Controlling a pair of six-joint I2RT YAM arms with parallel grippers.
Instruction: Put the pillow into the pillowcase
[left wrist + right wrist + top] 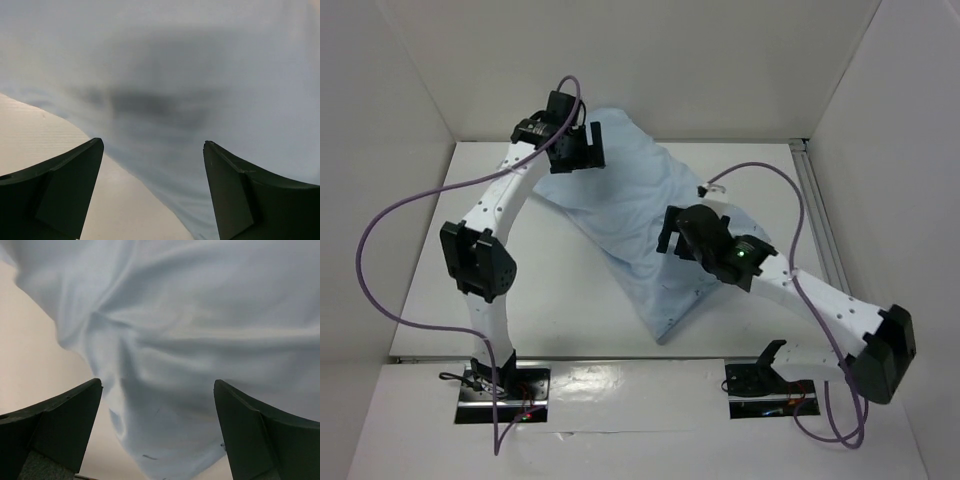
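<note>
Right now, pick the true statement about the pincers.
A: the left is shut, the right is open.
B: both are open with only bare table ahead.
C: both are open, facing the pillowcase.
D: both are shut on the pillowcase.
C: in the wrist views, the left pincer and the right pincer each have their fingers spread wide apart. The light blue pillowcase fills the view beyond the gap, and nothing is pinched.

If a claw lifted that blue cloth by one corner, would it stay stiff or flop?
The pillowcase would probably flop: its wrinkles suggest thin, limp fabric. It looks flat rather than puffed, so it may hang like bare cloth. Pushed, it would likely bunch.
</note>
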